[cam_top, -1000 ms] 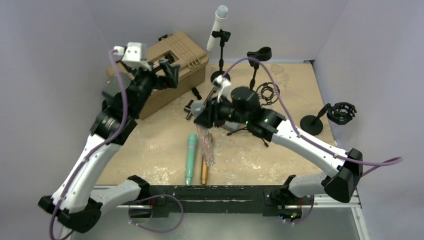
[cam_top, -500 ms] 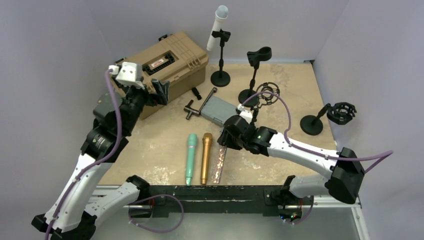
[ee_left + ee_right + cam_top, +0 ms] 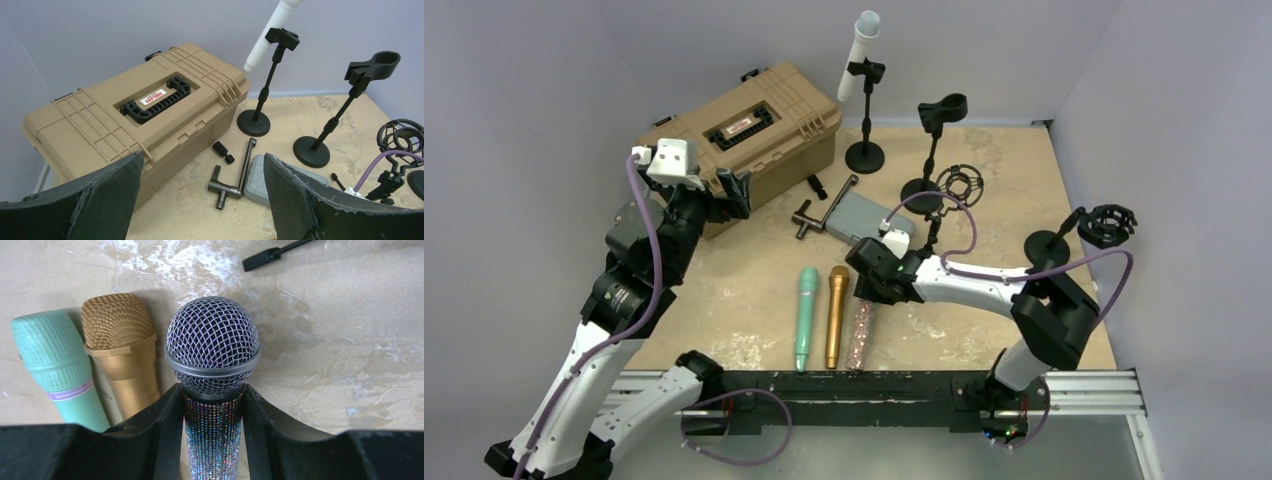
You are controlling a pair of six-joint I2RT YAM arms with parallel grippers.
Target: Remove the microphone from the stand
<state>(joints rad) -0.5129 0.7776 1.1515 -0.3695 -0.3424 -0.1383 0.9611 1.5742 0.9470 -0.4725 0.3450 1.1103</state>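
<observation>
Three microphones lie side by side on the table (image 3: 350, 365). Sequinned microphone (image 3: 212, 340): clasped just under its mesh head between the right gripper (image 3: 212, 412) fingers. Gold microphone (image 3: 120, 340): just outside one finger. Green microphone (image 3: 55, 360): beyond that. Left gripper (image 3: 200, 165): fingers spread wide, empty. Ahead of them are a tan case (image 3: 135, 115) and a white microphone (image 3: 267, 35) clipped in its stand (image 3: 274, 65).

The only lettering is on a small red-and-white label (image 3: 156, 96) beside the handle on the lid of the tan case (image 3: 90, 125). Its letters are too small and blurred to read. Nothing else carries legible text.
</observation>
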